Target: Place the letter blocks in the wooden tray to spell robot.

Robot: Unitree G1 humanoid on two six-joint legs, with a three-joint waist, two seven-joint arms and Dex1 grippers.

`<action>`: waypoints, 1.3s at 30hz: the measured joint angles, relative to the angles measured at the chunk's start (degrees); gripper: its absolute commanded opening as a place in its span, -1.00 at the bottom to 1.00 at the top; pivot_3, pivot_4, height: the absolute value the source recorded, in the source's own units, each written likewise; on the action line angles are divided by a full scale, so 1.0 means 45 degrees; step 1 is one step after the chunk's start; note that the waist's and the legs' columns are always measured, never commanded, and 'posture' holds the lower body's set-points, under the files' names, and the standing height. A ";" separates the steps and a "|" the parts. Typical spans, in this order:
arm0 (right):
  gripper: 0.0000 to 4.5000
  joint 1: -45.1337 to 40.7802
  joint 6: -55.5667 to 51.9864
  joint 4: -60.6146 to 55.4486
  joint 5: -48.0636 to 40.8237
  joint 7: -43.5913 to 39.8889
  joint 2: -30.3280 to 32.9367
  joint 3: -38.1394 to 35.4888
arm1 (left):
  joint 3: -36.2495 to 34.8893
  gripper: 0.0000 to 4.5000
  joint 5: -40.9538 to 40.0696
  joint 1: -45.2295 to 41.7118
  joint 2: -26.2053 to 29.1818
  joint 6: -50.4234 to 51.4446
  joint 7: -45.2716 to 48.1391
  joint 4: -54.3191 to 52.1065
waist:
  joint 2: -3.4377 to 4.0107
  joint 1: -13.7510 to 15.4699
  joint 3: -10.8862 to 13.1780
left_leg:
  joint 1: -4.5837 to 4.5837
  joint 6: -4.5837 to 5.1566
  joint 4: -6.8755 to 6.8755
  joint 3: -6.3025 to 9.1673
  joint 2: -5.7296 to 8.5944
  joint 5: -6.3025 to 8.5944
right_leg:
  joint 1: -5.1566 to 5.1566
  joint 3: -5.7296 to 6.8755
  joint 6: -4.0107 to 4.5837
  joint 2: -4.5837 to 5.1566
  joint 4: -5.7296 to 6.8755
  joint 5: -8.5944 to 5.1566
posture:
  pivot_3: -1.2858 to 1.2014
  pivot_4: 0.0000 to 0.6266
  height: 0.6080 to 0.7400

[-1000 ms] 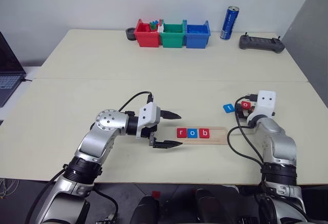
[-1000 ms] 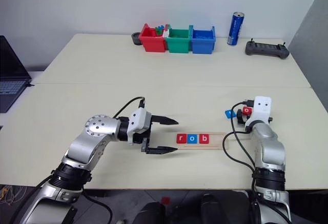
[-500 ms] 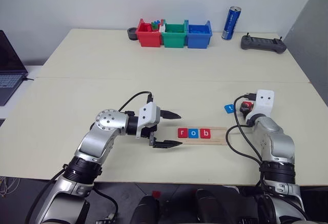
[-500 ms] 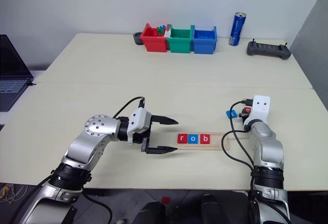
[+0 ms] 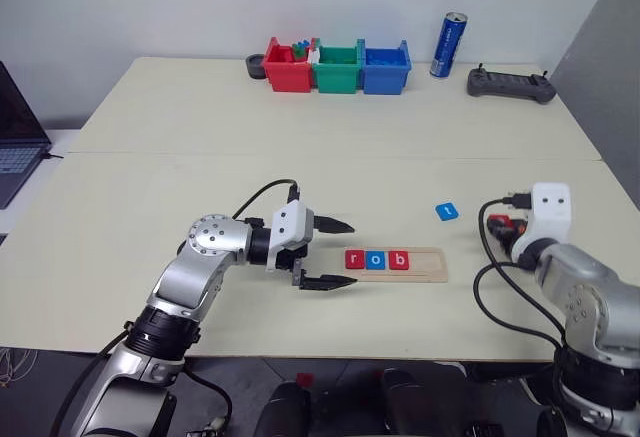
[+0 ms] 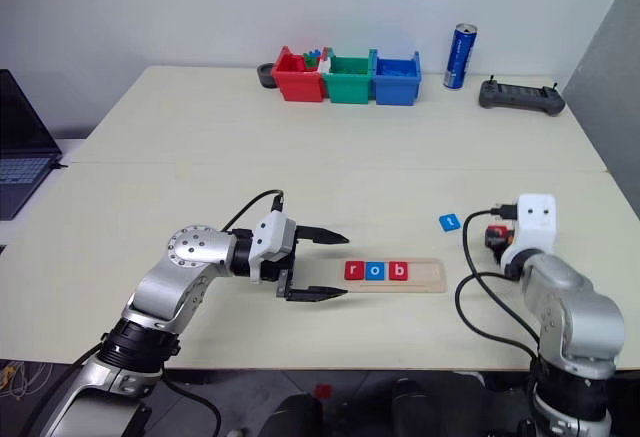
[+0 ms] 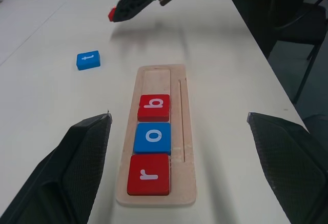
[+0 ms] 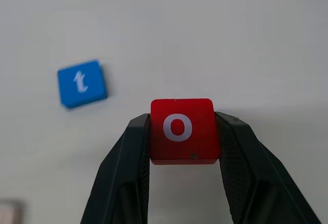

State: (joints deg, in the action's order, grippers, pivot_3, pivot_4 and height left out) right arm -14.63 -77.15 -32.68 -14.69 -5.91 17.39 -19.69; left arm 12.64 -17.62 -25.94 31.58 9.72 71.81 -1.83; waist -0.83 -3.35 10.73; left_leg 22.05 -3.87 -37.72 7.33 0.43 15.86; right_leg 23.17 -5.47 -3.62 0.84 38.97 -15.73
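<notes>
Right gripper (image 8: pixel 182 131) clamps the red "o" block (image 8: pixel 182 130) above the table, blue "t" block (image 5: pixel 447 211) at its ten o'clock. Left gripper (image 5: pixel 333 253) gapes wide at nine o'clock of the wooden tray (image 5: pixel 432 262), which holds "r o b" (image 5: pixel 376 260).

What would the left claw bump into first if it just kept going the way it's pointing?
Probably the wooden tray: the left gripper, fingers open, aims along it, toward the red r block.

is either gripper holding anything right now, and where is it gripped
The right gripper holds the red o block, pinched by its two opposite side edges, letter face showing. The left gripper holds nothing.
</notes>
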 measured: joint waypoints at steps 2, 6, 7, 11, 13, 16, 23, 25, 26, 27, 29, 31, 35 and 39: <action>-0.36 0.0352 -0.0835 -0.0451 -0.0022 0.0064 -0.0377 0.0035 | 0.0000 1.00 0.0000 -0.0001 0.0010 0.0000 0.0020 0.0000 | 0.0000 0.0005 0.0000 | -0.0001 0.0000 0.0000 -0.0008 0.0003 0.0000 | 0.0000 -0.0004 0.0000 0.0003 0.0000 0.0000 | 0.03 -0.52 1.00; -0.36 0.0791 -0.1643 -0.1343 0.0030 0.0289 -0.0872 0.0052 | 0.0000 1.00 0.0001 -0.0024 0.0030 -0.0009 0.0040 0.0015 | 0.0001 0.0006 -0.0001 | -0.0003 0.0000 0.0000 -0.0004 0.0000 0.0000 | 0.0000 0.0001 -0.0001 0.0001 -0.0001 -0.0001 | 0.03 -0.52 1.00; -0.36 0.0844 -0.1773 -0.1488 0.0037 0.0304 -0.0931 0.0072 | 0.0000 1.00 0.0001 -0.0032 0.0029 -0.0009 0.0043 0.0015 | 0.0001 0.0005 -0.0001 | -0.0003 0.0000 0.0000 -0.0004 0.0000 0.0000 | 0.0000 0.0000 -0.0001 0.0001 -0.0001 -0.0001 | 0.03 -0.52 1.00; -0.36 0.1069 -0.2051 -0.1833 0.0119 0.0311 -0.0922 0.0145 | 0.0000 1.00 0.0003 -0.0040 0.0031 -0.0009 0.0042 0.0016 | 0.0000 0.0009 -0.0002 | -0.0003 0.0000 0.0000 -0.0003 0.0002 0.0000 | 0.0000 0.0001 -0.0001 0.0002 -0.0002 -0.0001 | 0.03 -0.52 1.00; -0.36 0.1088 -0.2204 -0.1957 0.0119 0.0269 -0.0924 0.0166 | 0.0000 1.00 0.0003 -0.0040 0.0030 -0.0010 0.0041 0.0016 | 0.0000 0.0009 -0.0002 | -0.0003 0.0000 0.0000 0.0000 0.0001 0.0000 | 0.0000 0.0004 -0.0001 0.0002 -0.0002 -0.0001 | 0.03 -0.52 1.00; 0.08 0.1116 -0.2420 -0.2082 0.0119 0.0226 -0.0919 0.0194 | 0.0000 1.00 0.0003 -0.0040 0.0030 -0.0009 0.0041 0.0016 | 0.0000 0.0009 -0.0002 | -0.0002 0.0000 0.0000 -0.0001 0.0001 0.0000 | 0.0000 0.0004 -0.0001 0.0002 -0.0003 -0.0001 | 0.03 -0.52 1.00; 0.99 0.0641 -0.2857 -0.2206 0.0155 0.0195 -0.1120 0.0007 | 0.0000 1.00 0.0009 -0.0041 0.0031 -0.0029 0.0030 0.0021 | 0.0000 0.0006 -0.0001 | -0.0002 -0.0001 0.0000 -0.0004 0.0001 0.0000 | 0.0001 0.0002 -0.0002 0.0002 -0.0003 -0.0001 | 0.03 -0.52 1.00; 0.99 0.0137 -0.2984 -0.2383 0.0243 0.0227 -0.1078 -0.0150 | 0.0000 1.00 0.0011 -0.0041 0.0028 -0.0035 0.0029 0.0020 | 0.0000 -0.0002 -0.0001 | -0.0003 0.0000 0.0000 -0.0004 0.0001 0.0000 | 0.0003 0.0002 -0.0001 0.0002 -0.0002 -0.0001 | 0.03 -0.52 1.00; 0.99 -0.0106 -0.3007 -0.2508 0.0297 0.0235 -0.1025 -0.0202 | 0.0000 1.00 0.0011 -0.0040 0.0027 -0.0035 0.0027 0.0021 | 0.0000 -0.0001 -0.0001 | -0.0002 -0.0001 0.0001 -0.0002 0.0001 0.0000 | 0.0003 0.0004 -0.0002 0.0002 -0.0002 -0.0001 | 0.03 -0.52 1.00; 0.99 -0.0446 -0.3008 -0.2559 0.0374 0.0253 -0.0914 -0.0210 | 0.0001 1.00 0.0013 -0.0042 0.0013 -0.0036 0.0027 0.0022 | 0.0000 -0.0003 -0.0001 | -0.0002 -0.0001 0.0001 -0.0004 0.0002 0.0000 | 0.0003 0.0003 -0.0002 0.0002 -0.0002 -0.0001 | 0.03 -0.52 1.00; 0.99 -0.1021 -0.2925 -0.2568 0.0478 0.0263 -0.0590 -0.0113 | 0.0002 1.00 0.0019 -0.0045 -0.0053 -0.0056 0.0034 0.0046 | 0.0000 0.0003 -0.0001 | -0.0001 -0.0001 0.0000 -0.0004 0.0003 0.0000 | 0.0003 0.0003 -0.0002 0.0003 -0.0005 -0.0001 | 0.03 -0.52 1.00; 0.99 -0.1425 -0.2567 -0.2558 0.0453 0.0075 -0.0151 0.0149 | 0.0035 1.00 0.0046 -0.0082 -0.0086 -0.0101 0.0052 0.0125 | 0.0000 0.0006 -0.0001 | -0.0001 0.0000 0.0002 -0.0003 0.0002 0.0000 | 0.0003 0.0006 -0.0002 0.0003 -0.0007 -0.0001 | 0.03 -0.52 1.00; 0.99 -0.1089 -0.0361 -0.2182 -0.0316 -0.2162 0.2229 0.1194 | 0.0121 1.00 0.0090 -0.0255 -0.0113 -0.0313 0.0128 0.0331 | -0.0001 0.0007 -0.0001 | 0.0004 0.0001 0.0007 -0.0007 0.0006 0.0001 | -0.0001 0.0008 -0.0003 0.0010 -0.0024 -0.0002 | 0.03 -0.52 1.00; 0.99 0.1166 0.4996 -0.0643 -0.0681 -0.6631 0.5358 0.2240 | 0.0137 1.00 0.0131 -0.0336 -0.0125 -0.0425 0.0303 0.0582 | -0.0013 0.0062 0.0006 | 0.0017 0.0003 0.0007 -0.0011 0.0016 0.0002 | -0.0008 0.0020 -0.0008 0.0023 -0.0051 -0.0005 | 0.03 -0.52 1.00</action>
State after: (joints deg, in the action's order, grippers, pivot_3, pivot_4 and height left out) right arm -9.39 -54.66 -35.57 -17.76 -35.75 41.50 -9.61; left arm 13.25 -17.03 -27.45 31.02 7.81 73.17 0.79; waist -0.89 -3.07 10.76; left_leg 22.13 -3.86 -37.68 7.28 0.50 15.86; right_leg 23.13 -5.38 -3.66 0.95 38.74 -15.75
